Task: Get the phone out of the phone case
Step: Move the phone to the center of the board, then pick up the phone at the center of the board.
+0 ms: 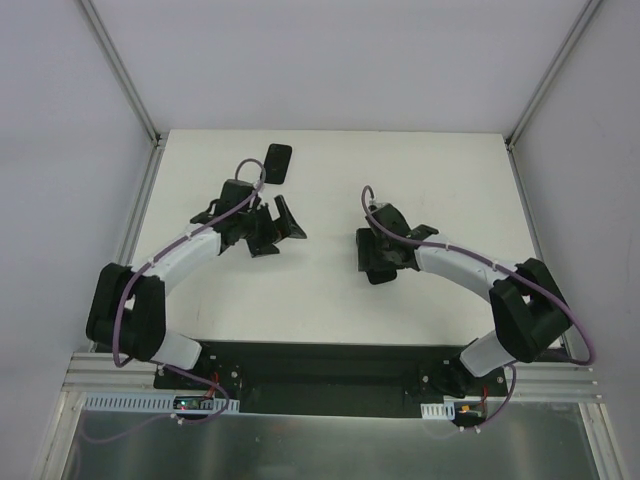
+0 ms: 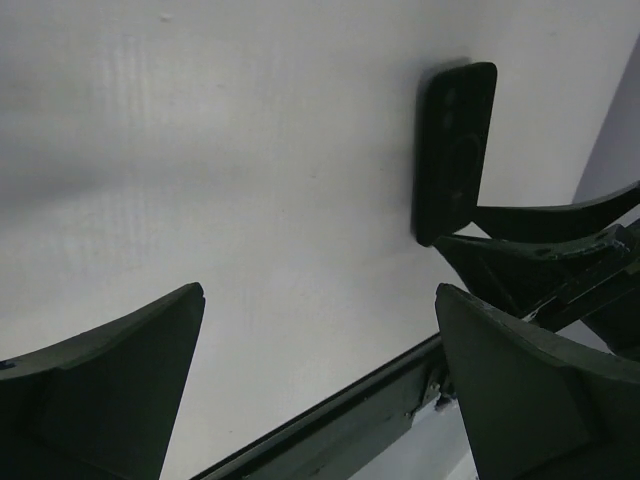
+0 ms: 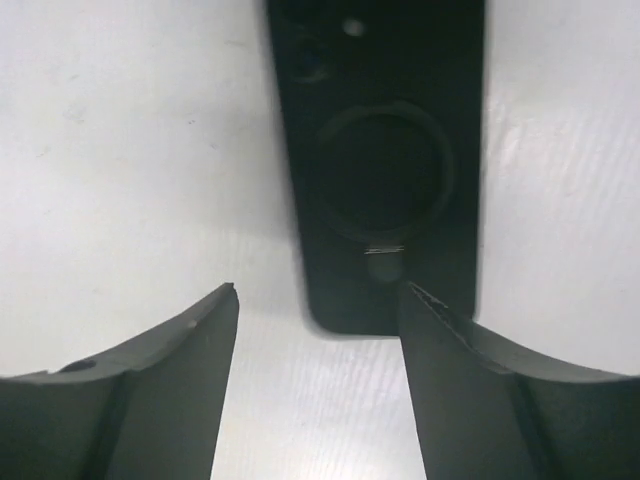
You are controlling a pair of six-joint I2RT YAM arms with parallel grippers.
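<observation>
Two arms reach over the white surface [image 1: 330,300], each with one end effector. Two black flat things lie on it.

The first is a black rectangular phone case [image 3: 380,170] with a round ring on its back. It lies flat on the right half of the surface, directly at the right end effector [image 3: 319,287]. That end effector's fingers stand partly apart. One finger overlaps the case's near corner, while the other stands off its side with bare surface between, so nothing is clenched. I cannot tell whether a phone sits inside the case.

The second, a plain black rectangular slab [image 1: 278,163], lies near the far edge, just beyond the left end effector [image 2: 320,290], which is spread wide and holds nothing.
</observation>
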